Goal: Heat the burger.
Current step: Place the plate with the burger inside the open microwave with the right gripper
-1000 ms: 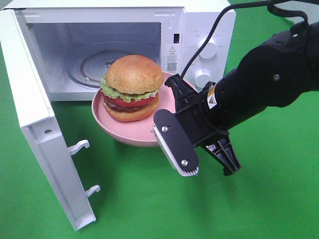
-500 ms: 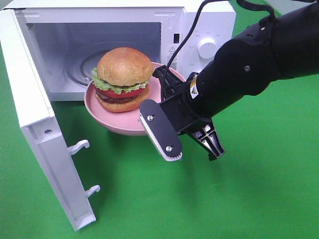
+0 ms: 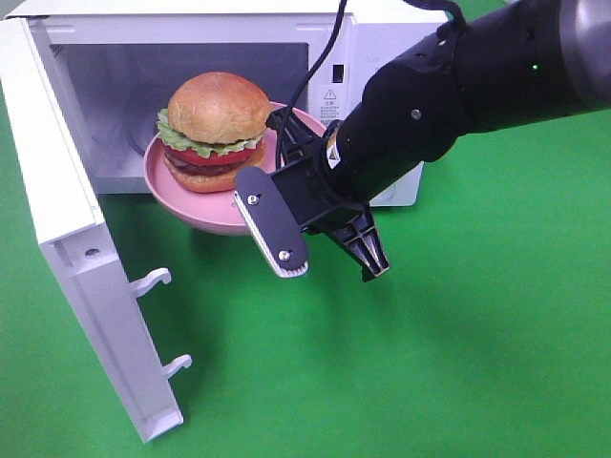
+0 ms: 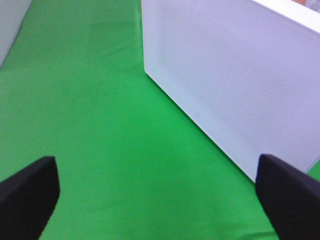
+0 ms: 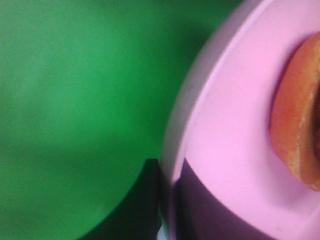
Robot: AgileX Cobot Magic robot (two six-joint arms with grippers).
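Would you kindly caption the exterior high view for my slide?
Right gripper, shut on the pink plate, holds the burger at the open microwave.

The right arm (image 3: 458, 86) is a glossy black shell, with a black cable (image 3: 315, 57) running off toward twelve o'clock. At its seven o'clock end sits a flat black panel (image 3: 272, 224) with two silver screws (image 3: 252, 199) and a ribbed pale edge. A yellowish sticker (image 3: 331, 153), perhaps a warning label, lies at the panel's two o'clock.

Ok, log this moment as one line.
right fingers: shut on pink plate rim | burger: on plate, at mouth of microwave | door: open | left fingers: open, empty
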